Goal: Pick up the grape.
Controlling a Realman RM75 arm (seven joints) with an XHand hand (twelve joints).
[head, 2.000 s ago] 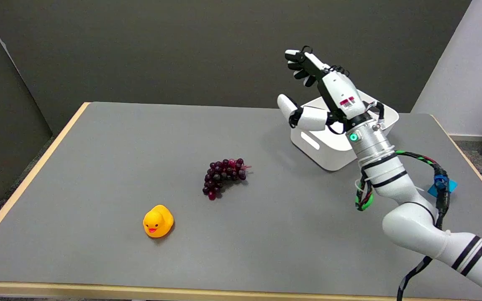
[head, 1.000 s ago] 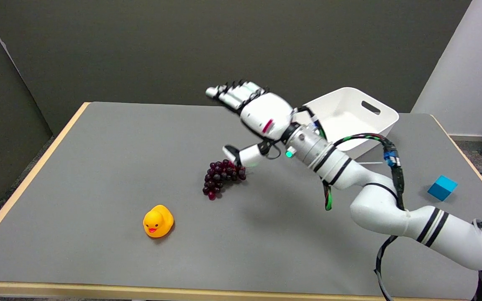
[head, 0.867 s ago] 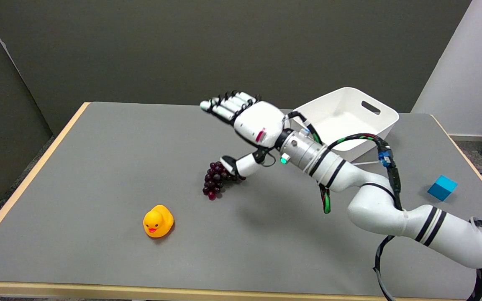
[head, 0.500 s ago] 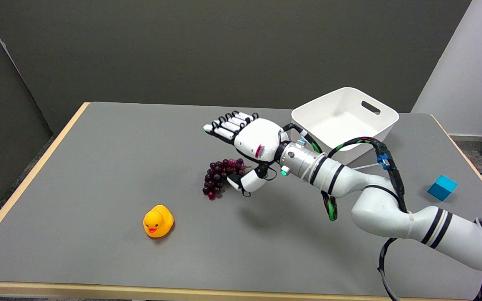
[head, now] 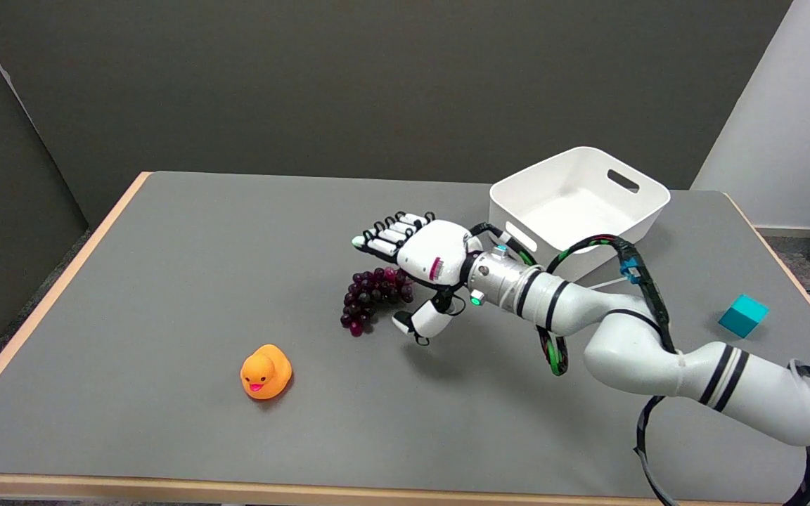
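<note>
The robot hand hovers just right of the grapes, its fingers spread above them and thumb low beside them, holding nothing. The grapes lie on the desk; a duck sits left and nearer, a bin far right.

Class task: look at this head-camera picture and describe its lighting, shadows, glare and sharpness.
Head view: soft, even light; the robot hand and its arm cast a faint, diffuse shadow on the grey table; the rubber duck has a small dark shadow at its base; no strong glare, though the white bin is bright; the grapes look sharp, without motion blur.
</note>
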